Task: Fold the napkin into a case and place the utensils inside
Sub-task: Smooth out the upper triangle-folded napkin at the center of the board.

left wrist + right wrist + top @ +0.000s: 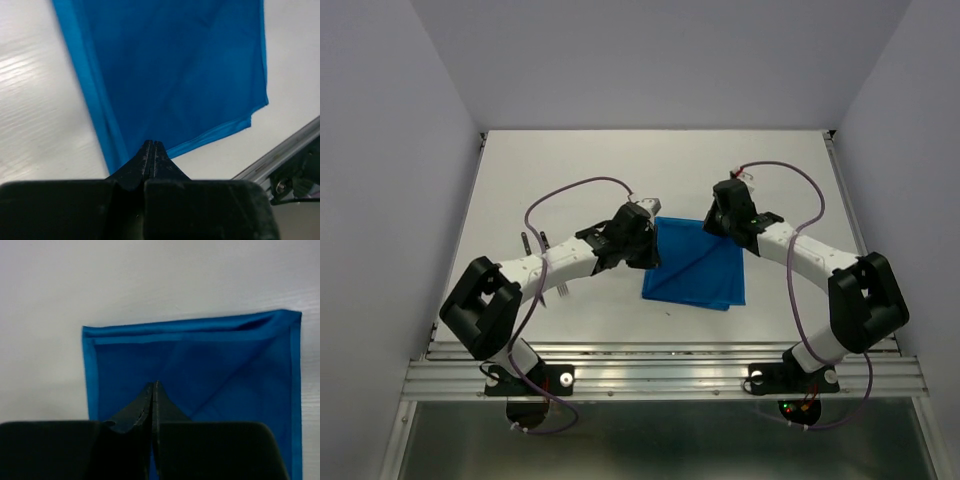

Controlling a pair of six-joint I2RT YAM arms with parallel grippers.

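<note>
The white surface (570,170) carries the bright blue napkin (695,268), folded flat into a rough square at the middle, between the two arms. The left end effector (152,145) has its fingers pressed together at the napkin's left edge, and the right end effector (154,385) is likewise closed over its far right part; I cannot tell whether either pinches cloth. The utensils (544,242) lie well left, partly hidden under the left arm.
</note>
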